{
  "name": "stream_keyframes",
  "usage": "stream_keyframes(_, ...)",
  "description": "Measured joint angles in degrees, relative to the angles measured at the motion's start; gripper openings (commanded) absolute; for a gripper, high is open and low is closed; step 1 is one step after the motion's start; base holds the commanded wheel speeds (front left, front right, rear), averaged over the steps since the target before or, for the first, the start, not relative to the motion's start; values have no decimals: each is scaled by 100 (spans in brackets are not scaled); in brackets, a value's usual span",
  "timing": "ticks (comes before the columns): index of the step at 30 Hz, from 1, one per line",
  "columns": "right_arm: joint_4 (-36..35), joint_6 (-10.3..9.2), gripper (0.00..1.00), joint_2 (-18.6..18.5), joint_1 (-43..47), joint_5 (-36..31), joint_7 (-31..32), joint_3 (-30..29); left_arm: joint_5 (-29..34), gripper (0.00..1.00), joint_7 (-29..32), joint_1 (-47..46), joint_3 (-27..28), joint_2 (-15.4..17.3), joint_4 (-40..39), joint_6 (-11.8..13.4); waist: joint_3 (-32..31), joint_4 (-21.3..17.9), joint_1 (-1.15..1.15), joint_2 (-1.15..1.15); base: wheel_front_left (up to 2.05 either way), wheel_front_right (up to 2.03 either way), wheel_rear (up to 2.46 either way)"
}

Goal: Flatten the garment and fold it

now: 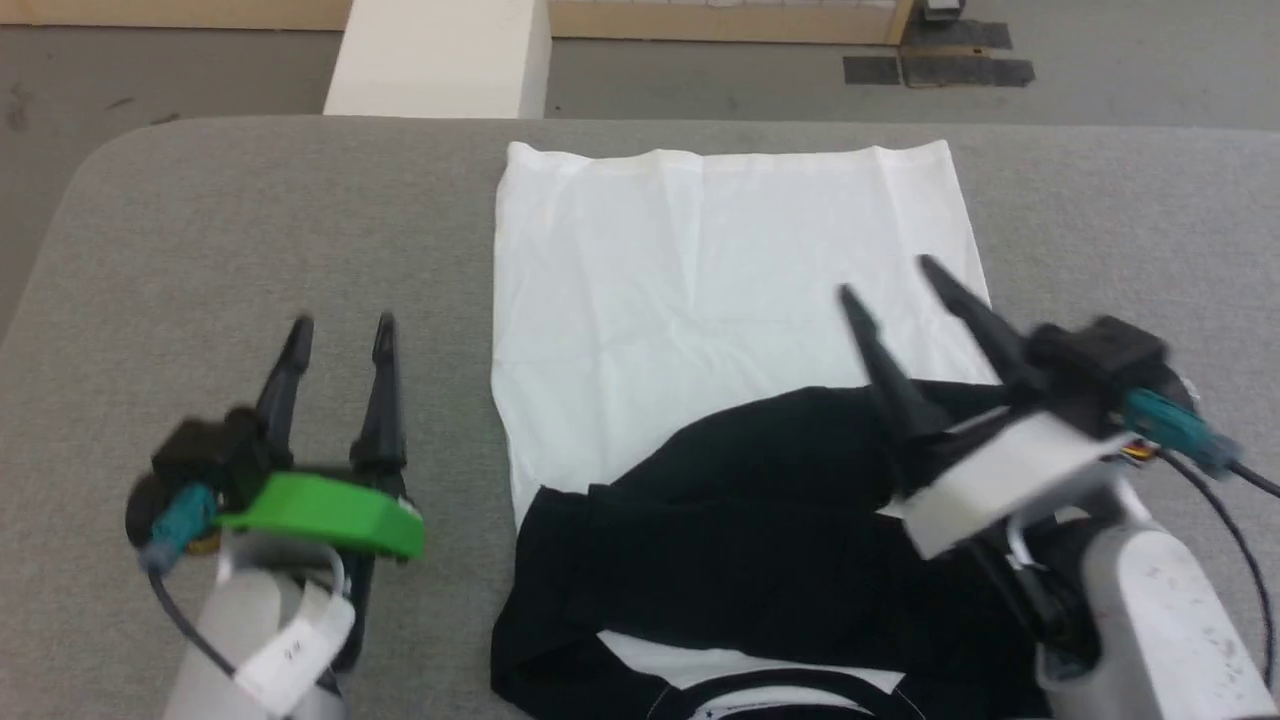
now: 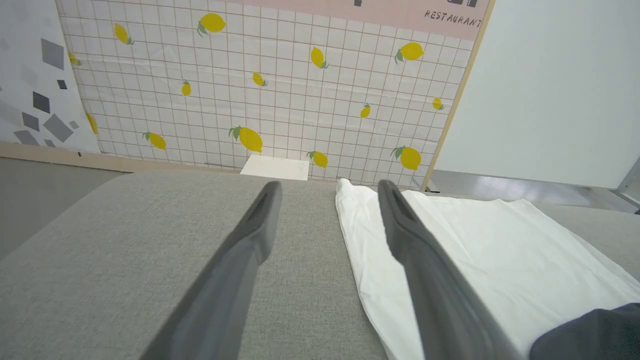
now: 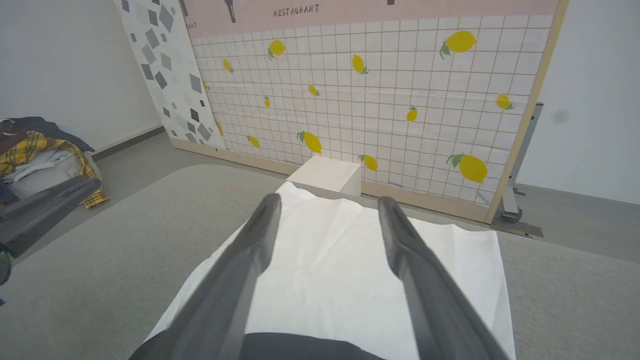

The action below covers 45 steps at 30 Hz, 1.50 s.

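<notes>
Left claw [image 1: 342, 323] released over open table [image 1: 200, 220] beside garment [image 1: 700, 280] edge; right claw [image 1: 888, 277] released above its black fold.

Bare stretches of the grey fabric-covered table [image 1: 250, 220] lie open on either side of the flat white T-shirt with black sleeves [image 1: 720, 280], whose black folds bunch low at its near end. The left gripper [image 1: 342, 323], fingers spread, hangs over the left stretch. Beyond the far edge stands a cream rectangular block [image 1: 440, 55].

Head camera looks steeply down on the table [image 1: 250, 200]; low wrist cameras face twelve o'clock, sharing shirt [image 1: 720, 270] and lemon wall [image 2: 280, 100].
</notes>
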Motion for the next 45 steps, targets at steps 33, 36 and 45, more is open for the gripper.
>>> stream_keyframes(33,576,0,100,231,41,4,-1797,-934,-1255,100,4073,-4641,-1549,2320,2209,-45,1891,-1331,0,0,0,0,0)
stream_keyframes(36,624,0,100,245,28,49,-1882,-858,-1273,100,4415,-4723,-1537,2388,2221,99,2054,-1478,0,0,0,0,0)
stream_keyframes(45,733,0,100,270,-140,100,-1984,-768,-1121,100,5375,-4868,-1537,2618,2125,945,2406,-1778,0,0,0,0,0)
